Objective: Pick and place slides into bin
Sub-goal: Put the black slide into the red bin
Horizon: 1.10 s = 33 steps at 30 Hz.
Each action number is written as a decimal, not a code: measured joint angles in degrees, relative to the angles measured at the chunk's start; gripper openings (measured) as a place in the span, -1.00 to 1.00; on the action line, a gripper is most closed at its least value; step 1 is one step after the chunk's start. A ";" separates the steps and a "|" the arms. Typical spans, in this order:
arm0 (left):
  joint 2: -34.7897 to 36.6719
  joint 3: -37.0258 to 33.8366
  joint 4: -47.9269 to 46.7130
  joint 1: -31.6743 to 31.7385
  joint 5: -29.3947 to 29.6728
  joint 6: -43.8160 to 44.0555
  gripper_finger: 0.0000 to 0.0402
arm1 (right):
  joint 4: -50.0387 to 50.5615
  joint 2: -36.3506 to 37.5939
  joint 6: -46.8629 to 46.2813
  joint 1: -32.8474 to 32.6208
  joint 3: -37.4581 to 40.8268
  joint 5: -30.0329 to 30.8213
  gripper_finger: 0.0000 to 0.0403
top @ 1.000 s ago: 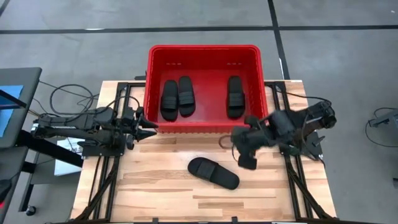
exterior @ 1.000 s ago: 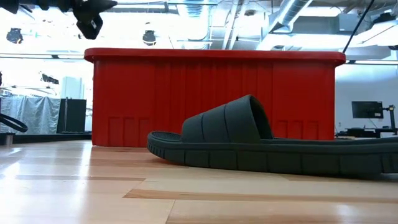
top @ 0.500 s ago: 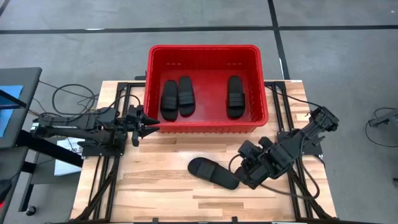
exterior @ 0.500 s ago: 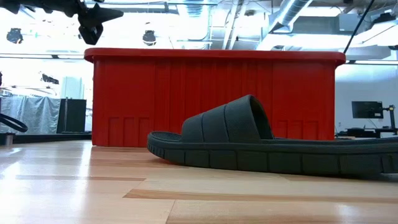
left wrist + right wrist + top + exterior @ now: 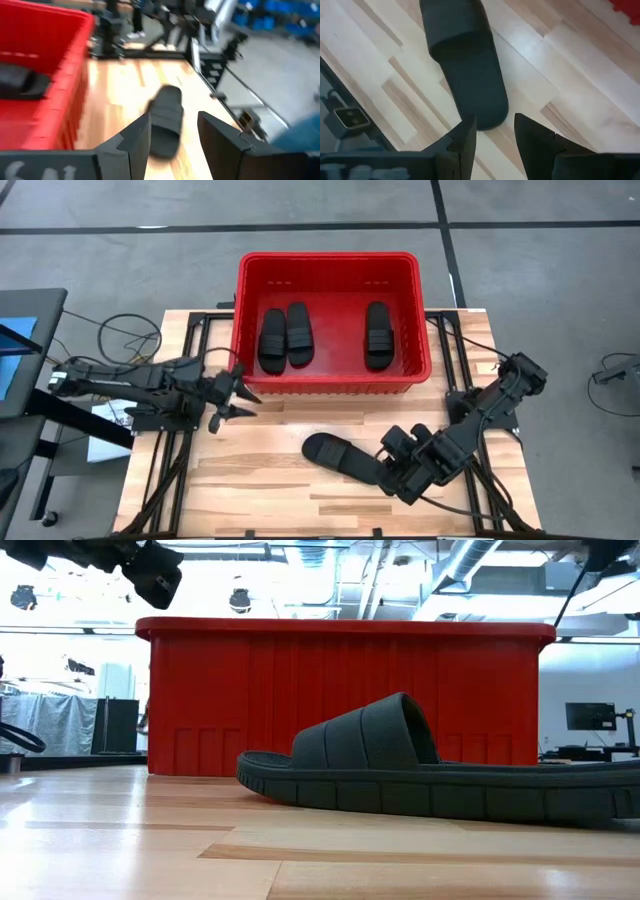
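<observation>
One black slide [image 5: 343, 457] lies sole down on the wooden table, in front of the red bin [image 5: 330, 385]; the low view shows the slide [image 5: 400, 770] with its strap up. Three more slides [image 5: 288, 335] lie inside the bin. My right gripper [image 5: 386, 467] hovers open at the lying slide's right end, pointing steeply down; in its wrist view the gripper [image 5: 494, 134] has its fingers just short of the slide's heel end [image 5: 482, 112], touching nothing. My left gripper [image 5: 242, 398] stands open in the air by the bin's near left corner, and the left wrist view shows the gripper [image 5: 174, 134] with nothing between its fingers.
The bin's near wall [image 5: 340, 690] rises just behind the lying slide. Black frame rails [image 5: 185, 440] run along both table sides under the arms. Bare wood lies left of and in front of the slide [image 5: 250, 480].
My right gripper has swung from beside the bin's near right corner down and toward the table's near edge, rolling as it went, and now hangs over the lying slide's right end. My left gripper has dipped slightly toward the near edge and turned. The slide has kept still.
</observation>
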State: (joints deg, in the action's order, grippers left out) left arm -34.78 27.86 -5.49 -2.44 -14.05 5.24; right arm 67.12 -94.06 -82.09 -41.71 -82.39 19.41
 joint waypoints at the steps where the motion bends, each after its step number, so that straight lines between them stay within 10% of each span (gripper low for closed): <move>1: -0.45 0.00 -0.53 -0.81 -0.09 -0.70 -0.24 | 0.33 0.02 0.00 -0.36 0.30 -0.01 -0.38; 19: -16.50 2.62 -2.01 -20.16 26.88 -21.11 -0.24 | 11.74 0.02 0.00 -8.09 0.48 0.17 -0.38; 33: -36.32 15.36 -10.66 -27.24 34.51 -51.28 -0.24 | 11.72 0.02 -1.92 -9.30 0.46 0.17 -0.38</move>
State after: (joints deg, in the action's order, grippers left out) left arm -71.10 43.21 -16.15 -29.68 20.46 -46.04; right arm 78.84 -94.04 -84.01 -51.00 -81.93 19.57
